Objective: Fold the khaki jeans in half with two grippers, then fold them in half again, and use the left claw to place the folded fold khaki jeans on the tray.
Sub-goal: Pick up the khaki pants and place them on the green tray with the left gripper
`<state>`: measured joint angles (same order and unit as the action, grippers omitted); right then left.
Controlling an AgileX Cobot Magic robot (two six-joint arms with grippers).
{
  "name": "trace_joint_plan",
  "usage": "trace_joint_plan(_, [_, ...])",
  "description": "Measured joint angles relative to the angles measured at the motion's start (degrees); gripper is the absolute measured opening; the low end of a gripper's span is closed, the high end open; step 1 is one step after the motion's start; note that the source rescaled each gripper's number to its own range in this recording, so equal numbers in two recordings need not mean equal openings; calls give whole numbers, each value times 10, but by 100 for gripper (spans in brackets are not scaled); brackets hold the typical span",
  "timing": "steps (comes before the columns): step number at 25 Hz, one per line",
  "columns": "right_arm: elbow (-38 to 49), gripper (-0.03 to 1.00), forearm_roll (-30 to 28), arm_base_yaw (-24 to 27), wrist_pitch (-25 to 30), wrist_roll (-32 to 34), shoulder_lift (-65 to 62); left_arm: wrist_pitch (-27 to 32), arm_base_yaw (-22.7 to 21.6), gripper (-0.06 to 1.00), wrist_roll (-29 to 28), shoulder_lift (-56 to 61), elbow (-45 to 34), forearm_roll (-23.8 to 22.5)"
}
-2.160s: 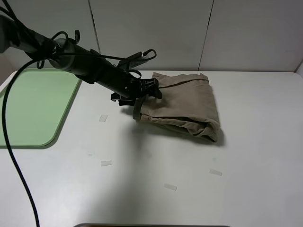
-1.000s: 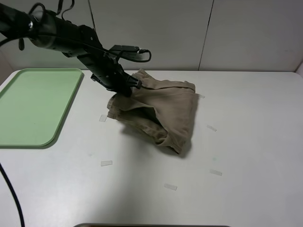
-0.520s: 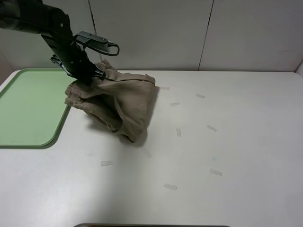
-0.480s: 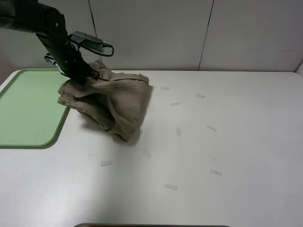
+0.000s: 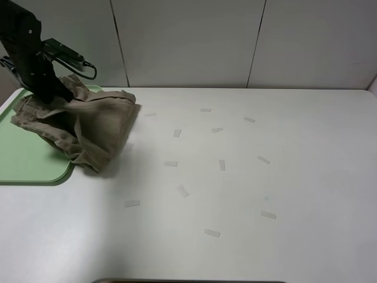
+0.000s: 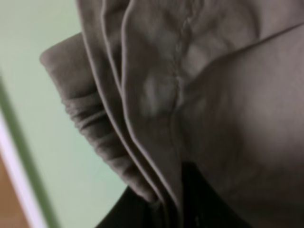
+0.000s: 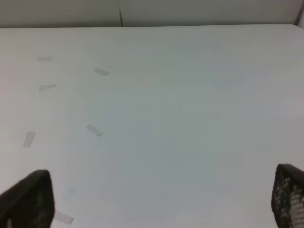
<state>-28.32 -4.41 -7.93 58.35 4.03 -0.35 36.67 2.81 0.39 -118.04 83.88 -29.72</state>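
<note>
The folded khaki jeans [image 5: 88, 125] hang bunched from my left gripper [image 5: 54, 89], the left claw, which is shut on their upper edge. They droop across the right rim of the pale green tray [image 5: 26, 168], partly over the tray and partly over the white table. In the left wrist view, layered khaki jeans [image 6: 199, 95] fill the frame above the tray [image 6: 38, 118], pinched at the left gripper [image 6: 164, 211]. My right gripper [image 7: 159, 199] stands open over bare table, nothing between its fingers; it is out of the exterior high view.
Several small pale tape strips [image 5: 171, 163] lie scattered over the white table [image 5: 265, 177], some of which show as tape strips [image 7: 94, 130] in the right wrist view. A panelled wall [image 5: 188, 41] runs behind the table.
The left gripper has carried the jeans leftward from the table's middle to the tray's right edge. Tape strips that the cloth covered now show. The right gripper stays open.
</note>
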Motion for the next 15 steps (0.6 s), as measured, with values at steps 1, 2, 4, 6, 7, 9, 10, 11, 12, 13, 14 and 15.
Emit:
trace_joint_plan(1, [0,100,0,0,0,0,0,3,-13,7,0,0,0,-14])
trace_joint_plan(2, [0,100,0,0,0,0,0,7,-20,7,0,0,0,-24])
trace_joint_plan(4, [0,100,0,0,0,0,0,14,-34,7,-10,0,0,-42])
trace_joint_plan(6, [0,100,0,0,0,0,0,15,-45,7,-29,0,0,-58])
trace_joint_plan(7, [0,100,0,0,0,0,0,15,-50,7,-39,0,0,-68])
trace_joint_plan(9, [0,100,0,0,0,0,0,15,-59,7,-67,0,0,-92])
trace_joint_plan(10, [0,100,0,0,0,0,0,15,-64,7,-78,0,0,-107])
trace_joint_plan(11, [0,100,0,0,0,0,0,15,-68,6,-93,0,0,-124])
trace_joint_plan(12, [0,100,0,0,0,0,0,15,-71,6,-102,0,0,-141])
trace_joint_plan(13, [0,100,0,0,0,0,0,15,-74,6,-110,0,0,-154])
trace_joint_plan(14, [0,100,0,0,0,0,0,15,-76,6,-118,0,0,-164])
trace_joint_plan(15, [0,100,0,0,0,0,0,13,-79,6,-123,0,0,-171])
